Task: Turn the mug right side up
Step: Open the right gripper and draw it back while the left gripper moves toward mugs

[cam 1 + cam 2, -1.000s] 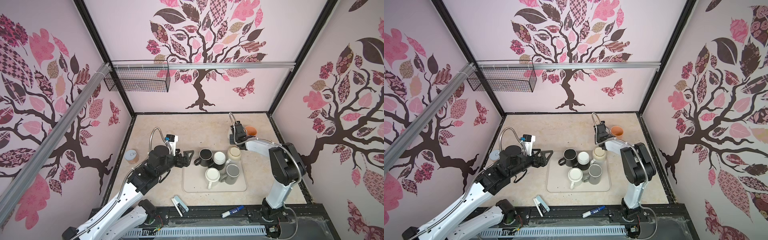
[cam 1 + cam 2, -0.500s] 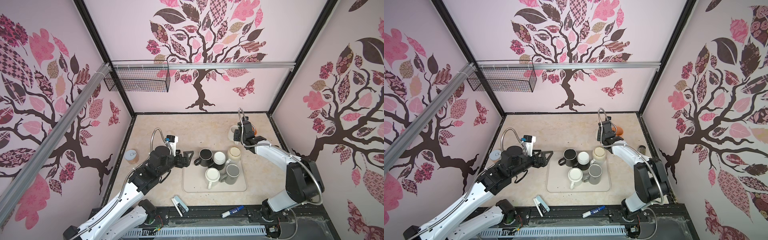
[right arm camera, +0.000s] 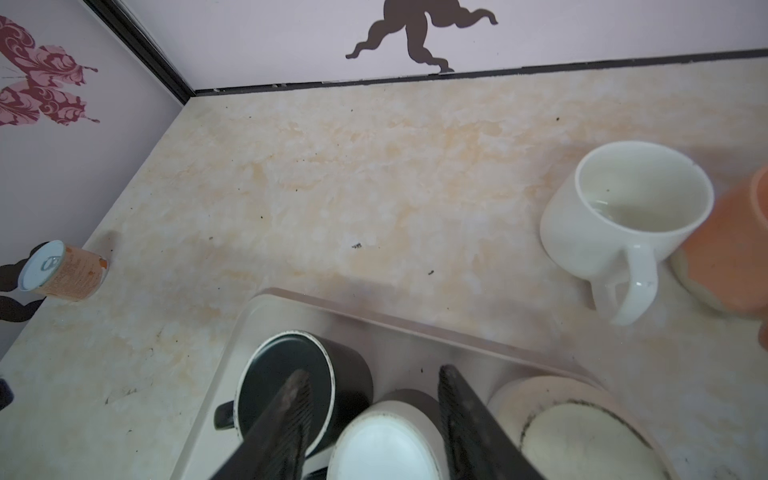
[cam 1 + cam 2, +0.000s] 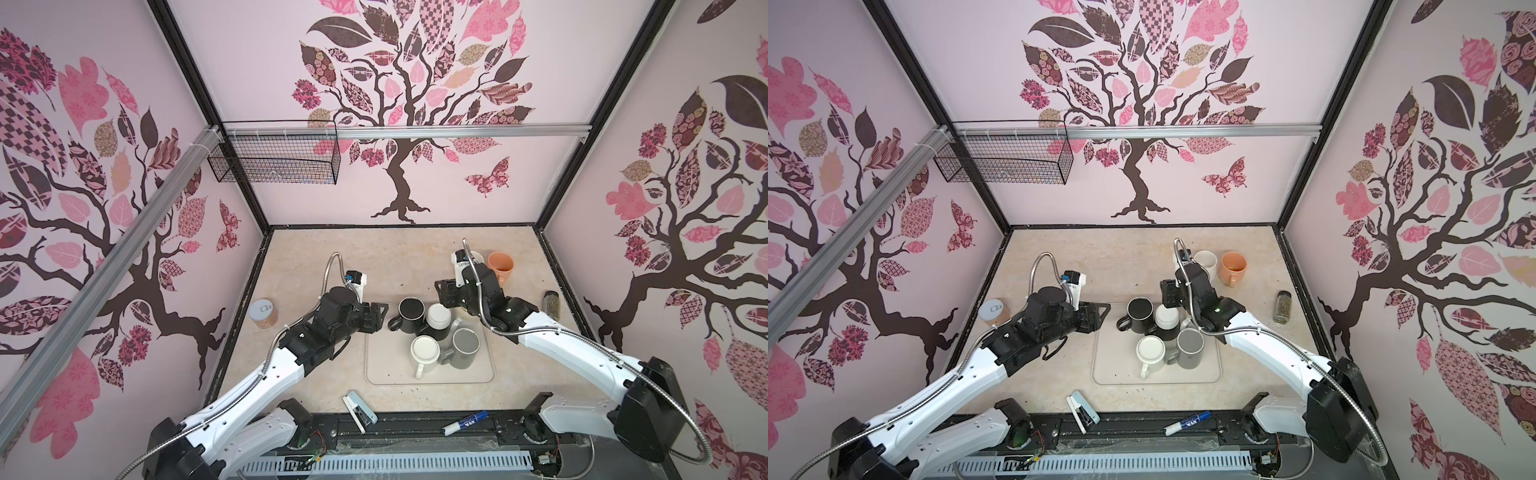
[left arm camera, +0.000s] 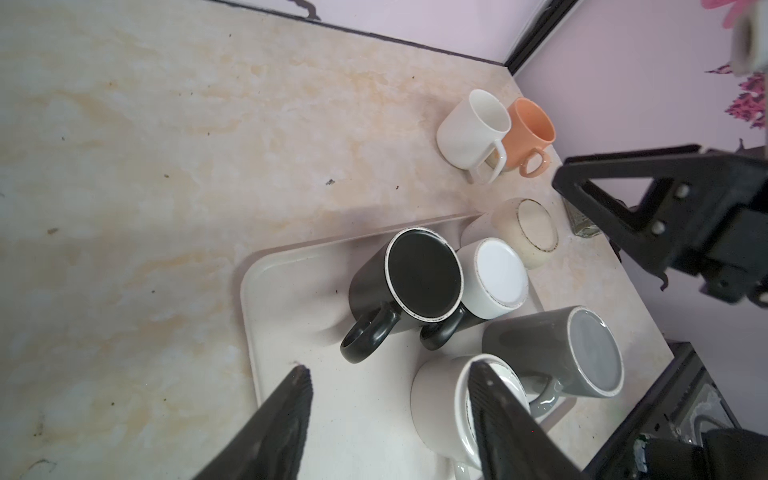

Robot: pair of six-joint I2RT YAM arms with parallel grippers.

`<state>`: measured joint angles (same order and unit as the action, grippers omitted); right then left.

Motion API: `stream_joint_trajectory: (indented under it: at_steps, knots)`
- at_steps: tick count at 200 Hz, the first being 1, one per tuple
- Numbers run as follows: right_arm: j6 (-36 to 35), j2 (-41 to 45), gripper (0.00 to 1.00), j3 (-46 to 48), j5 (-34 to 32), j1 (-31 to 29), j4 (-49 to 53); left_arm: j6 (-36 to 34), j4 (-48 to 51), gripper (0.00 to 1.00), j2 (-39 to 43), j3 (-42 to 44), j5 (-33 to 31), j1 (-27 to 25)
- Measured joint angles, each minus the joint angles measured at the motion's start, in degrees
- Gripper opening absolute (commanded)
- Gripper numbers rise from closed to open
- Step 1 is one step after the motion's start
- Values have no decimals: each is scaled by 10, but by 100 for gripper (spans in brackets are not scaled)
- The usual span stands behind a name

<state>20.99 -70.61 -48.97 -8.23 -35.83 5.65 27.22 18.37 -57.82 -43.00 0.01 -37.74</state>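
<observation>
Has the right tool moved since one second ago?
Yes. The right tool has left the white mug at the back and now hangs over the upturned mugs on the tray.

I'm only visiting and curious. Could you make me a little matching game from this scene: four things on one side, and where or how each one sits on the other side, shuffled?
Things:
1. orange mug
2. black mug
3. can
4. spice jar

Places or states:
A. bottom up on the tray
B. close to the left wall
C. open mouth up, next to a white mug
D. alone, close to the right wall

Pairs: 1-C, 2-A, 3-B, 4-D
</observation>
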Motion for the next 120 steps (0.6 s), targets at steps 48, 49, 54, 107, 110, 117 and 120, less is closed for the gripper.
stream_joint_trajectory:
  at_steps: [48, 49, 54, 107, 110, 117, 120]
  knots:
    - [2, 39, 55, 29, 10, 2, 6, -25, -38, 44, -76, 6, -6, 0]
    - [2, 40, 55, 29, 11, 2, 6, -24, -40, 43, -78, 6, -6, 0]
    - [2, 44, 55, 31, 13, 2, 4, -31, -45, 41, -86, 6, -4, 0]
    - [-2, 49, 55, 37, 19, 3, -7, -74, -89, 43, -136, 7, 22, -9]
    - [-2, 49, 55, 37, 19, 3, -8, -76, -90, 43, -137, 7, 23, -9]
    - [-2, 49, 55, 37, 19, 3, -9, -82, -94, 42, -139, 7, 24, -11]
    - [-3, 49, 55, 37, 19, 3, -9, -85, -95, 42, -141, 7, 24, -12]
